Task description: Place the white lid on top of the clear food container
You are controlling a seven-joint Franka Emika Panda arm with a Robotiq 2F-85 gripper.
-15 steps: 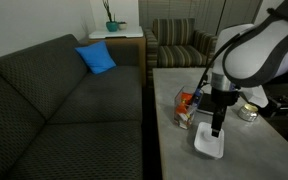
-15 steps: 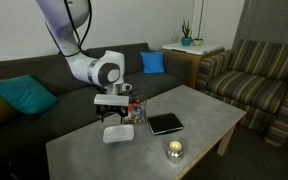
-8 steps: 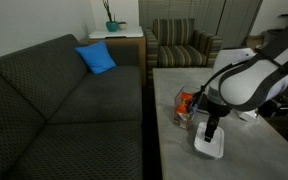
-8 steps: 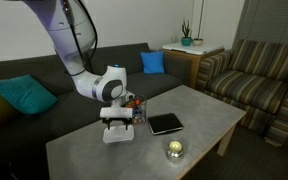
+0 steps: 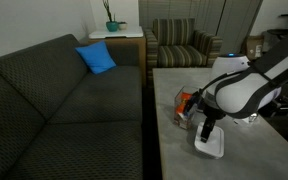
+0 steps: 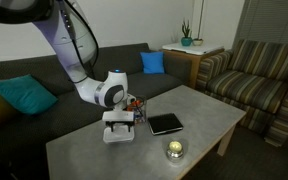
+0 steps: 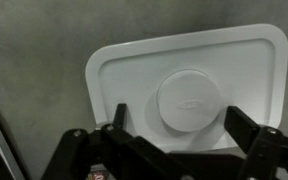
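The white lid [image 7: 189, 95] lies flat on the grey table, filling the wrist view; it also shows in both exterior views [image 5: 212, 147] [image 6: 115, 136]. My gripper [image 7: 182, 140] is open, with its two dark fingers spread either side of the lid's round knob, just above it. In both exterior views the gripper [image 5: 205, 132] [image 6: 118, 127] points straight down onto the lid. The clear food container [image 5: 187, 105] [image 6: 136, 108], with orange and red contents, stands on the table right beside the lid, partly hidden by the arm.
A black flat rectangle [image 6: 165, 123] and a small round shiny tin [image 6: 174, 150] lie on the table [image 6: 199, 115] nearby. A dark sofa [image 5: 64, 100] with a blue cushion [image 5: 97, 58] borders the table. A striped armchair [image 6: 254, 75] stands beyond.
The arm has lowered: the gripper came down from above the lid to just over it, still open. The lid and container have not moved.
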